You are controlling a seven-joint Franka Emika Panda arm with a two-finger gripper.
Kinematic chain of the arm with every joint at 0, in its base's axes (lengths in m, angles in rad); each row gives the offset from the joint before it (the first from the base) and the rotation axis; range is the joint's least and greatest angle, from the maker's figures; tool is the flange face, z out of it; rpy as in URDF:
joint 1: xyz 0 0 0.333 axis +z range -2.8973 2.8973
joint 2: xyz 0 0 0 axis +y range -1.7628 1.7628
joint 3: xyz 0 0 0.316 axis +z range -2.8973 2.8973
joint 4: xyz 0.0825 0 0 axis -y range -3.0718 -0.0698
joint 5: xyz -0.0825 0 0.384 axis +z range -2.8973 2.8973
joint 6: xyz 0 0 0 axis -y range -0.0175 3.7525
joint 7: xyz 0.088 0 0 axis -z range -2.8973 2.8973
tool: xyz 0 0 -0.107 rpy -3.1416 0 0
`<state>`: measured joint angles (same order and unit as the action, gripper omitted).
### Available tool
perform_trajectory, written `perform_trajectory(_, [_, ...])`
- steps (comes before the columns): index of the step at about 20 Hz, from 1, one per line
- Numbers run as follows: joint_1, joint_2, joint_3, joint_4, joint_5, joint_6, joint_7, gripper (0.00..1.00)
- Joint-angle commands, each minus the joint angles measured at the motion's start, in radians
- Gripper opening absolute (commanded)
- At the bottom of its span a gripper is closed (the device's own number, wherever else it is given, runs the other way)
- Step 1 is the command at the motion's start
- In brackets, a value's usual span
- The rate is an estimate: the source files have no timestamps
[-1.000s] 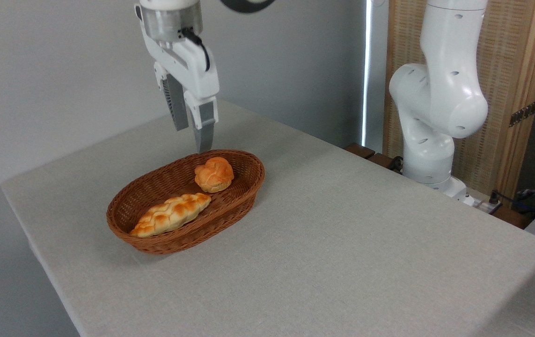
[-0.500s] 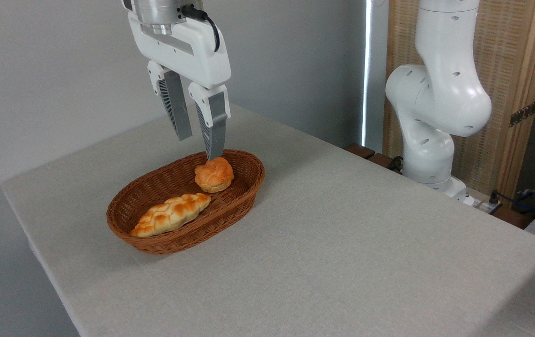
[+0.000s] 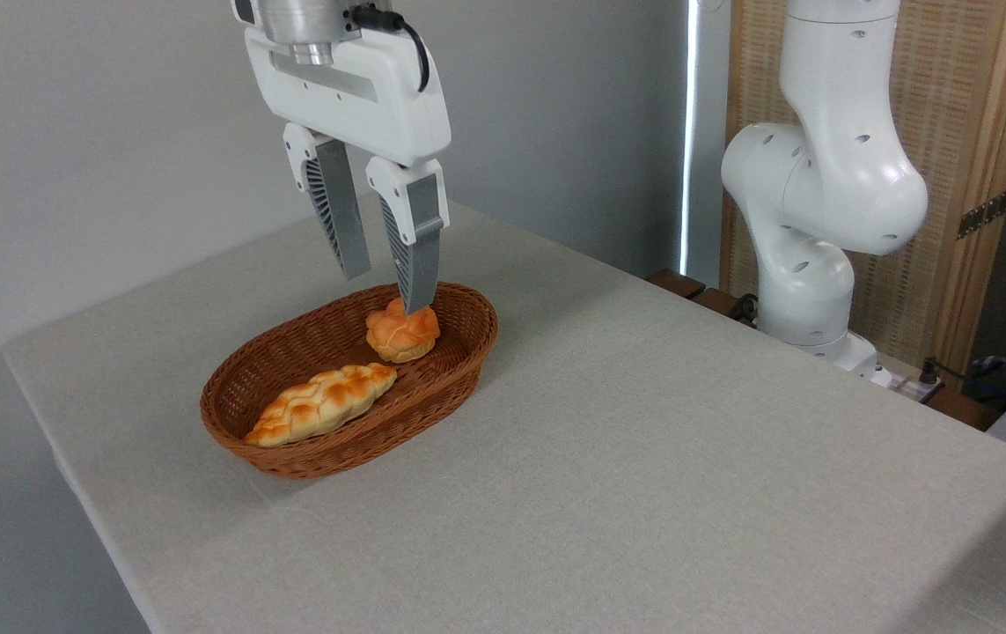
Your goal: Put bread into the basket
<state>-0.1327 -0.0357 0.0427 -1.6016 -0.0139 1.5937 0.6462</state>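
Bread (image 3: 402,333) resting inside basket (image 3: 454,370), at its far right end.
Gripper (image 3: 385,291) above bread, fingers parted, nothing held; right fingertip overlapping bun's top edge, contact unclear. Braided loaf (image 3: 323,402) alongside, in basket.

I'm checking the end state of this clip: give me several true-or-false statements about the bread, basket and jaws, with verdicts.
1. The bun lies inside the basket. True.
2. The gripper has its jaws clamped on the bun. False: the jaws stand apart above it, holding nothing.
3. A braided loaf also lies in the basket. True.
4. The basket lies tipped on its side. False: it sits flat on the table.
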Motion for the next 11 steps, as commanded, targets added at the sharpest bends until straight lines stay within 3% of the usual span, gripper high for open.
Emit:
perform_trajectory(1, [0.008,0.037,-0.004,0.055,0.015,-0.037,0.016,1.0])
perform_trajectory(11, [0.013,0.043,-0.001,0.048,0.014,-0.04,0.015,1.0])
